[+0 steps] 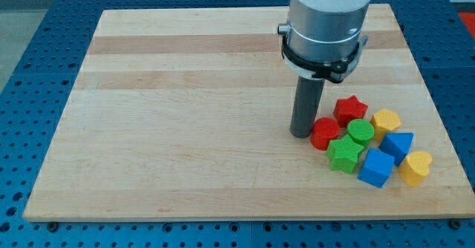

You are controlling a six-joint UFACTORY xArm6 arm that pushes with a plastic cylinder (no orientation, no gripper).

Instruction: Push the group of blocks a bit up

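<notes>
Dark rod tool, its tip (pixel 300 134) on the wooden bench (pixel 185 129), grasping nothing, stands just left of a red cylinder (pixel 323 134). Clustered rightward: red star (pixel 349 109), green cylinder (pixel 361 131), green star (pixel 345 154), yellow hexagon (pixel 386 120), two blue blocks (pixel 398 145) (pixel 376 167), yellow heart (pixel 415 167).

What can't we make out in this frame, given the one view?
- Arm above the grey collar: cut off by the view's top edge.
- Whether my tip touches the red cylinder: they sit side by side; no gap is resolvable.
- Contacts inside the cluster: green cylinder overlaps the red star and green star behind and beside it.
- Blue triangular block: exact shape partly hidden by the blue cube.
</notes>
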